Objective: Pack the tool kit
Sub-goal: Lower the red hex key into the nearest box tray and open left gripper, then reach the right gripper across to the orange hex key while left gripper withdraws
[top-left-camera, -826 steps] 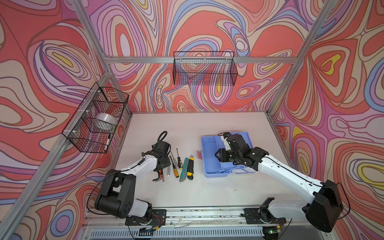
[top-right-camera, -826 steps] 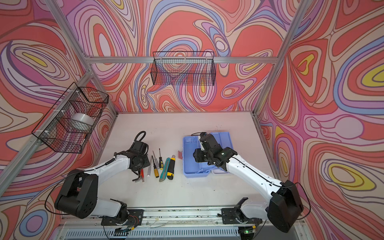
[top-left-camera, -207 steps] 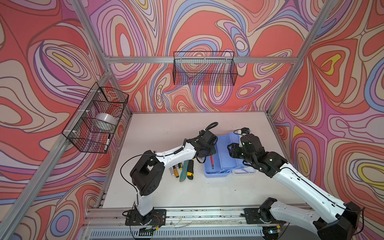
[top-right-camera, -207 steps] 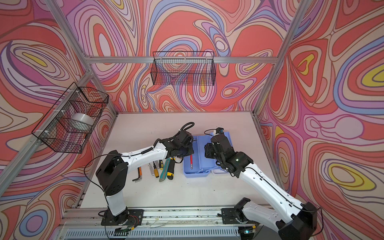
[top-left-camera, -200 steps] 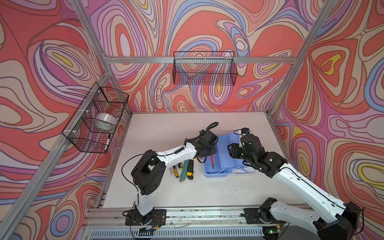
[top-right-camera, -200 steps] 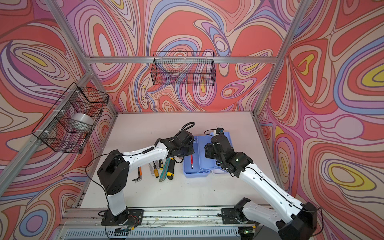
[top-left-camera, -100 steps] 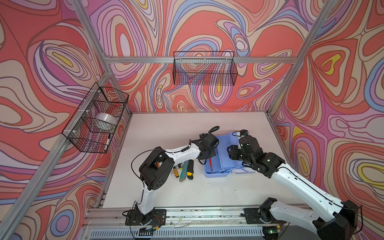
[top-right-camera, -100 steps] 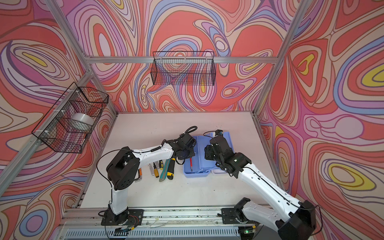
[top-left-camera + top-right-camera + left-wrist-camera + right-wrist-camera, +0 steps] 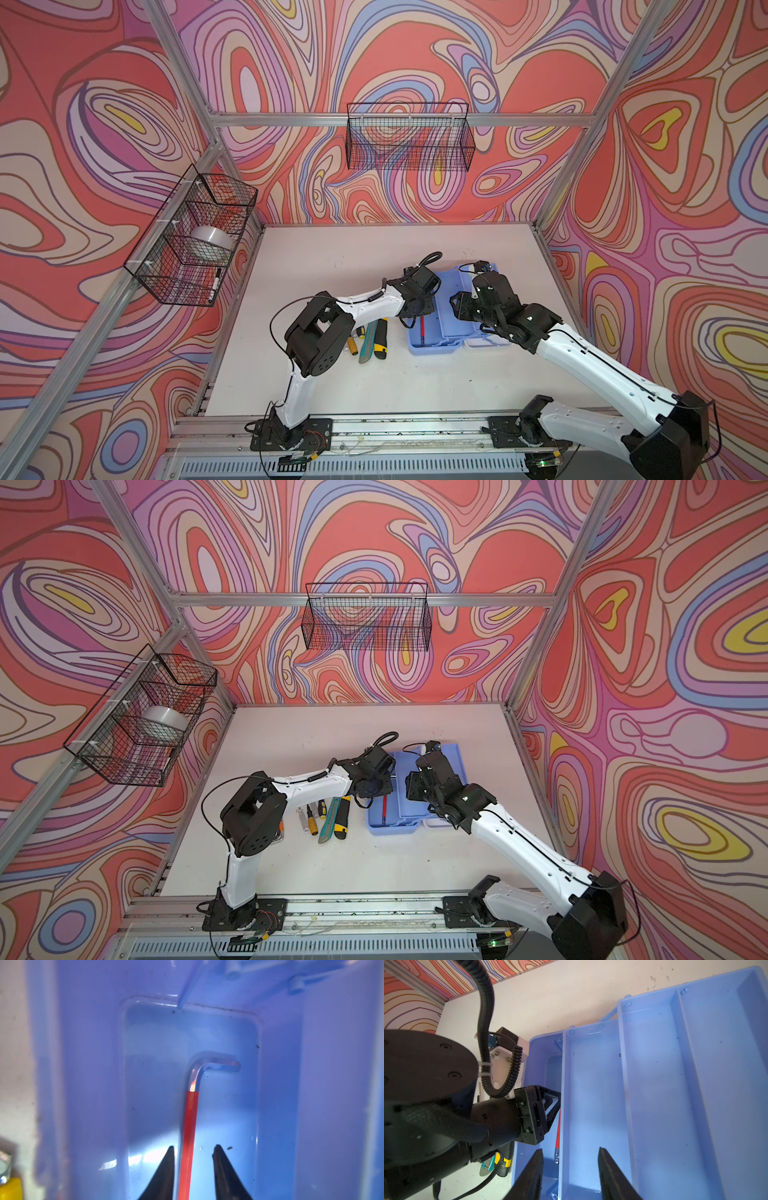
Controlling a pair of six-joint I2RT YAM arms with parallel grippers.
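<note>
White tabletop (image 9: pixel 332 266): red hex key (image 9: pixel 190 1126) between parted left jaws; right jaws apart.

No word, number, label or brand mark can be read in any view (the utility knives (image 9: pixel 380 338) show only yellow and teal colour blocks in both top views; the light blue tray (image 9: pixel 654 1084) and red-sleeved hex key (image 9: pixel 190 1126) show plain surfaces).

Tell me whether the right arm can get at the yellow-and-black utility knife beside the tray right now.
Probably not directly. The utility knife lies beyond the blue tray, and the left arm crosses between them, the left end effector down in the tray. The right end effector hangs over the tray.
</note>
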